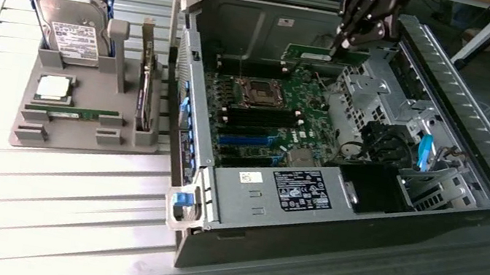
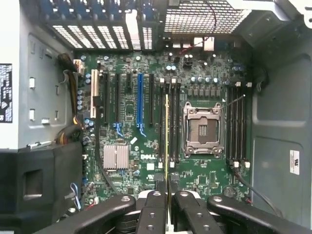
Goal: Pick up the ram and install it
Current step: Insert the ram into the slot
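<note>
We had the ram (image 2: 167, 141) off the tray and in the air, seen edge-on in the wrist view as one thin pale line. It ran lengthwise along the black memory slots (image 2: 161, 117) and sat over them. Whether its lower edge touched a slot we could not tell. The gripper (image 2: 167, 185) was clenched on it, one finger pressed to each flat face near the middle of the stick.

And there beside it was the processor socket (image 2: 202, 129), its metal frame bare, with another bank of slots along its other side. The blue slot (image 2: 140, 102) ran parallel on the far side of the memory slots from the socket. The finned silver heatsink (image 2: 116, 157) sat near that blue slot's end. All of it rode on the green motherboard (image 2: 204, 180).

In the exterior view we saw the arm reaching down into the open computer case (image 1: 245, 204), near its back wall. The case lay on its side on the slatted metal table (image 1: 37, 208).

Over at the exterior view's left, just beside the case, stood the grey tray (image 1: 77, 137). A second stick (image 1: 72, 112) lay flat along its front edge. The square processor chip (image 1: 54, 87) lay at the tray's left side, apart from the stick. The hard drive (image 1: 70, 28) leaned in its holder at the tray's back edge, white label up.
</note>
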`<state>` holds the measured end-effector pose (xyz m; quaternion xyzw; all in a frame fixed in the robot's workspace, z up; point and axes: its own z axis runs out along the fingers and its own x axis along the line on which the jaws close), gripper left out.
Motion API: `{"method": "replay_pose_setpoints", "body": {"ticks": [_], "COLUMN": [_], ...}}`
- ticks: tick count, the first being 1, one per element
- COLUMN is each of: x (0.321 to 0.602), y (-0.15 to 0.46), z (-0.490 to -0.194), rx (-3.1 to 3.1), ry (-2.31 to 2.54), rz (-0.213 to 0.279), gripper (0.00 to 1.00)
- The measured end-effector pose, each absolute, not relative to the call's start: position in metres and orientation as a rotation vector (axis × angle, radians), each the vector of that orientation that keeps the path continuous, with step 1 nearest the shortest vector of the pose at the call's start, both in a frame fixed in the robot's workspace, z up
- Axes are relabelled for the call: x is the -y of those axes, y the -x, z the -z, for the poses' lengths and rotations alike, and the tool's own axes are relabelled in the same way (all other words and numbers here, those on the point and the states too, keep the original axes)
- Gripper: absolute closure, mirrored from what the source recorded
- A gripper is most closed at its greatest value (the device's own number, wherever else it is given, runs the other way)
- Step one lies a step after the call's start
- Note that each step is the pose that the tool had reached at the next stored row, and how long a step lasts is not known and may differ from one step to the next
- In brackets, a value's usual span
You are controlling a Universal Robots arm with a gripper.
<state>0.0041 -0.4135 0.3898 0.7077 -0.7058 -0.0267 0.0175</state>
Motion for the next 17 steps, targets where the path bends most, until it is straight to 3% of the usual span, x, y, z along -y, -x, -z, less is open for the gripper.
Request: {"method": "replay_pose_setpoints", "body": {"ticks": [17], "x": [0.42], "y": [0.009], "z": [-0.337], "rx": [2.208], "ry": [-2.184], "rz": [0.083], "gripper": [0.88]}}
